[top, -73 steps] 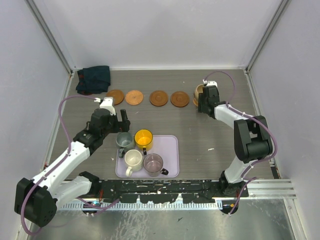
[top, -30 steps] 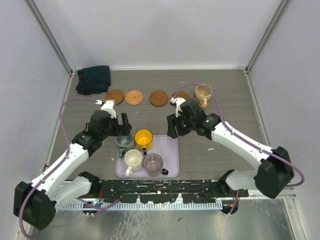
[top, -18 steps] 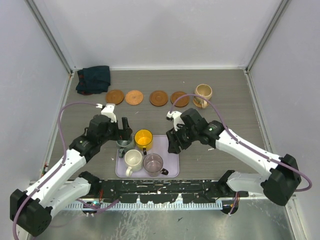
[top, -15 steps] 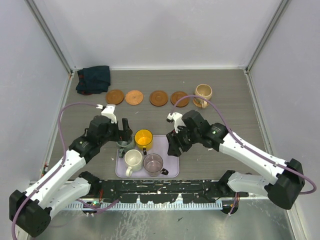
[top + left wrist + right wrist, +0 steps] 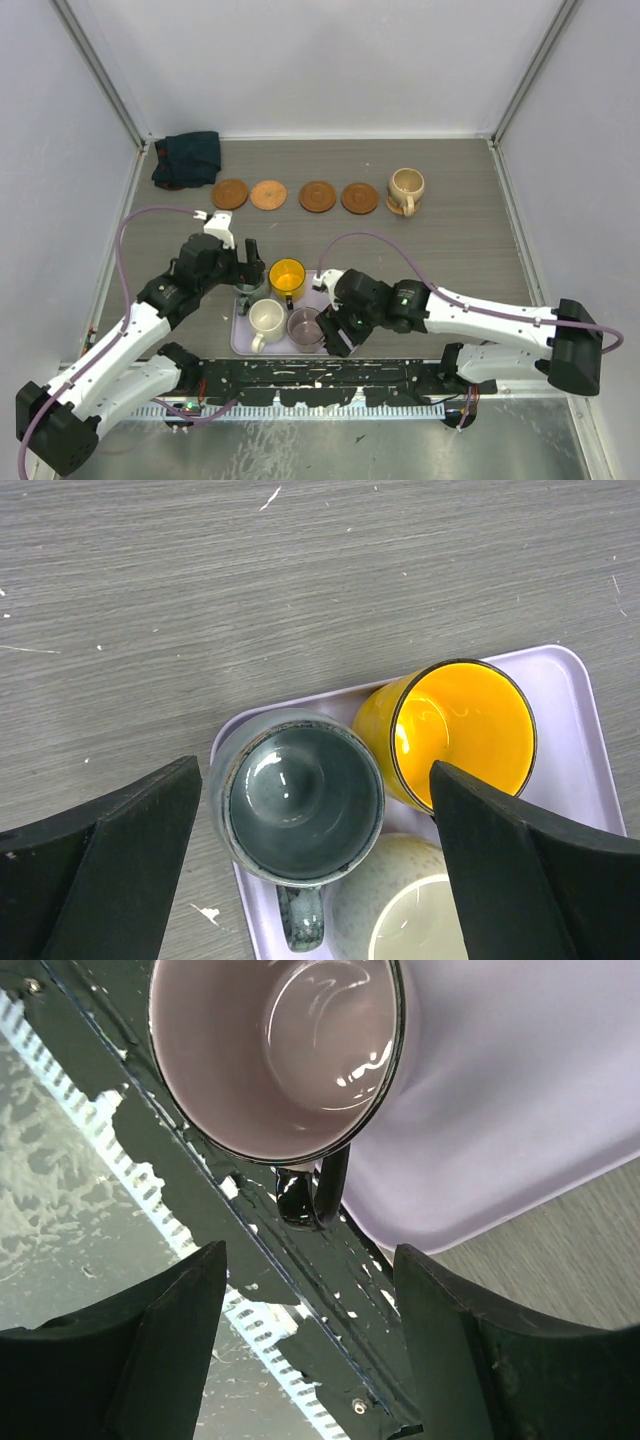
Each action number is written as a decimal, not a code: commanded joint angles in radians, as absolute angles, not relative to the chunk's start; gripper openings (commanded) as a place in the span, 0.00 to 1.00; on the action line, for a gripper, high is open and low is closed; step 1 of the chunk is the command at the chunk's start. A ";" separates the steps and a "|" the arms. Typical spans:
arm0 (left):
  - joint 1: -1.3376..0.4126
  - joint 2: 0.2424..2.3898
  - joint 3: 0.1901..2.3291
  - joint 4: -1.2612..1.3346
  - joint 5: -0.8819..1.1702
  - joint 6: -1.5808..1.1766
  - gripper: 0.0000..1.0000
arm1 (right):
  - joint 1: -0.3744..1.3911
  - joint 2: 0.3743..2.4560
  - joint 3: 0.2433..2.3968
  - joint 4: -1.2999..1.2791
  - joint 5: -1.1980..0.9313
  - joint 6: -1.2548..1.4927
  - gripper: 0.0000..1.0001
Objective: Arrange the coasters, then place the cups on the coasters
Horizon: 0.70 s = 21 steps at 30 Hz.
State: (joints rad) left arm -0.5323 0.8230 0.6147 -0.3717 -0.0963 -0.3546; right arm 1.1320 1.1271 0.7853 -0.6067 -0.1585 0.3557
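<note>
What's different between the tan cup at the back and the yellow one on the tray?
The tan cup is pale beige; the yellow cup is bright orange-yellow. The tan cup stands alone at the back, in line with the coasters; the yellow cup sits in the lavender tray, packed among three other mugs. Both stand upright and empty.

Spread wide: left gripper (image 5: 315,780), right gripper (image 5: 310,1260) (arms bent inward).

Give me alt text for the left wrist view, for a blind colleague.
The left tool hangs open over a grey-green cup at the corner of a lavender tray. A yellow cup stands beside it, a cream cup's rim at bottom, table beyond.
</note>
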 commanded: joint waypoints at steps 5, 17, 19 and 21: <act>-0.541 0.778 0.598 -0.359 -0.123 -0.368 0.98 | 1.188 1.208 0.768 -0.468 -0.090 0.412 0.72; -0.546 0.779 0.578 -0.340 -0.125 -0.381 0.98 | 1.218 1.316 0.762 -0.409 -0.032 0.403 0.67; -0.547 0.779 0.576 -0.339 -0.127 -0.380 0.98 | 1.220 1.320 0.758 -0.403 -0.022 0.404 0.64; -0.548 0.778 0.574 -0.339 -0.126 -0.383 0.98 | 1.225 1.327 0.757 -0.405 -0.005 0.409 0.60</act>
State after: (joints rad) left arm -0.5430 0.7933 0.5789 -0.3721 -0.1097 -0.3771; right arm 1.2140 1.3224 0.7563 -0.4515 -0.0559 0.3965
